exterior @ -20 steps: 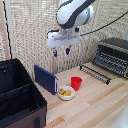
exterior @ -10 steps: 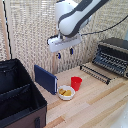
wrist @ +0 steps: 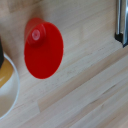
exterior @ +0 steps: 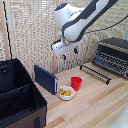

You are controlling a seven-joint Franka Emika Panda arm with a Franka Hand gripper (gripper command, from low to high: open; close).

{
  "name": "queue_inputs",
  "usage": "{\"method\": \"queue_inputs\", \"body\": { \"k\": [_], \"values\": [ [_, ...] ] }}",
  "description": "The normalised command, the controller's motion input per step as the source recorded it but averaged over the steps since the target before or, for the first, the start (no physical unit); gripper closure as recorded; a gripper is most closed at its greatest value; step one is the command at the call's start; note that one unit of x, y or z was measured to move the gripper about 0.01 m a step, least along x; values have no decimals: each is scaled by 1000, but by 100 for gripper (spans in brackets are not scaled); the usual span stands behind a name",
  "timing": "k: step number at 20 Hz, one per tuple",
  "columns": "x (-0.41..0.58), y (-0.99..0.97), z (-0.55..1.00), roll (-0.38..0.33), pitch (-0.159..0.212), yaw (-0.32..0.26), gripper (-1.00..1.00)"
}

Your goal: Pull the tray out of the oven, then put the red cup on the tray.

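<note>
The red cup (exterior: pixel 76 82) stands upright on the wooden table, beside the white bowl (exterior: pixel 65 92). My gripper (exterior: pixel 70 54) hangs well above the cup, open, its blue fingertips (exterior: pixel 63 57) apart with nothing between them. The wrist view looks straight down into the red cup (wrist: pixel 44 48); a dark fingertip shows at its left edge. The oven (exterior: pixel 114 54) sits at the exterior view's right. The dark wire tray (exterior: pixel 96 73) sticks out of its front towards the cup. A dark piece at the wrist view's edge (wrist: pixel 121 25) may be the tray's end.
A blue upright slab (exterior: pixel 46 79) stands just to the exterior view's left of the bowl. A big black case (exterior: pixel 17 97) fills the lower left. The bowl's white rim (wrist: pixel 7 97) shows close beside the cup in the wrist view.
The arm has shifted a little above the cup. Cup, bowl, slab and tray stand where they were.
</note>
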Motion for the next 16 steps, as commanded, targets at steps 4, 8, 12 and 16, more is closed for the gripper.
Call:
{"method": "queue_inputs", "body": {
  "k": [4,8,12,16],
  "values": [
    [-50,-119,0,-269,-24,227,-100],
    [-20,-112,-31,-303,-63,208,-100],
    [-4,-114,-56,-313,-70,199,-100],
    [0,-212,-79,-345,-57,146,-100]
  ]
}}
